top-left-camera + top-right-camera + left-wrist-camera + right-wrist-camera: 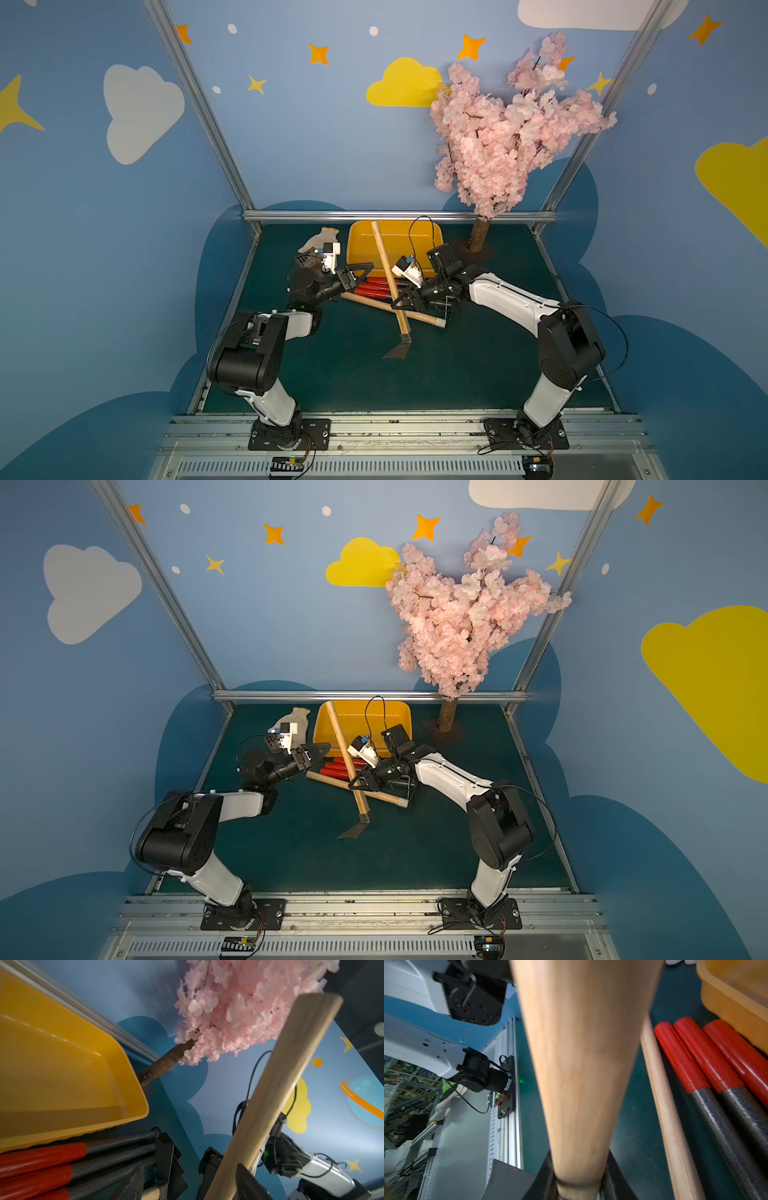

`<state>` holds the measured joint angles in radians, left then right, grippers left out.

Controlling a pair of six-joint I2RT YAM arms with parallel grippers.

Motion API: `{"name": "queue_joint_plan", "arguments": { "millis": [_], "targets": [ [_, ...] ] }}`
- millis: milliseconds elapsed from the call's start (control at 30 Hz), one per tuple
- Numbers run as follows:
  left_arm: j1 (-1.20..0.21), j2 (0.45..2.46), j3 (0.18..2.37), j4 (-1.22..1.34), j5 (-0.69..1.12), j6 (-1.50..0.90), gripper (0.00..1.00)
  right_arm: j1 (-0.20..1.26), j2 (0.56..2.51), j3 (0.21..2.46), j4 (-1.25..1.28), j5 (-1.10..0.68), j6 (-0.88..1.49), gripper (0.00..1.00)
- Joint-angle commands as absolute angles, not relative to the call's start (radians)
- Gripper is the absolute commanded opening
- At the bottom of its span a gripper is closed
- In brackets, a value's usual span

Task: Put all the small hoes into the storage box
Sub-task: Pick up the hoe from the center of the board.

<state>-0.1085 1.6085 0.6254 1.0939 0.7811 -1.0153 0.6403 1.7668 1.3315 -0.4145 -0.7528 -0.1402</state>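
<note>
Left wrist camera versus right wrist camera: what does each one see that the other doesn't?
Only the left wrist view shows the pink blossom tree and the right arm. Only the right wrist view shows the left arm mounted on a metal rail. Both show the hoe handle, the yellow box and the red-gripped tools.

Dark green worktop (332, 374) carries: shallow yellow-orange plastic tub (361, 249) at back edge, white knitted glove (320, 239) just left of it, three red-and-black-handled tools (376, 286) just in front, wooden-handled tool (365, 302) flat beside those, pink blossom tree's base (486, 254) back right.
</note>
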Motion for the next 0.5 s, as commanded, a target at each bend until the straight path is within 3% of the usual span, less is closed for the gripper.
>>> {"name": "queue_joint_plan", "arguments": {
  "millis": [0, 100, 467],
  "targets": [
    [-0.086, 1.447, 0.655, 0.625, 0.68, -0.693, 0.7, 0.642, 1.791, 1.465, -0.62, -0.623, -0.25, 0.0],
    [-0.089, 1.348, 0.698, 0.325, 0.523, -0.542, 0.7, 0.643, 1.873, 1.641, -0.77, -0.495, -0.353, 0.0],
    [-0.027, 1.272, 0.683, 0.232, 0.493, -0.527, 0.67, 0.625, 2.325, 2.443, -1.177, -0.084, -0.548, 0.0]
  ]
}}
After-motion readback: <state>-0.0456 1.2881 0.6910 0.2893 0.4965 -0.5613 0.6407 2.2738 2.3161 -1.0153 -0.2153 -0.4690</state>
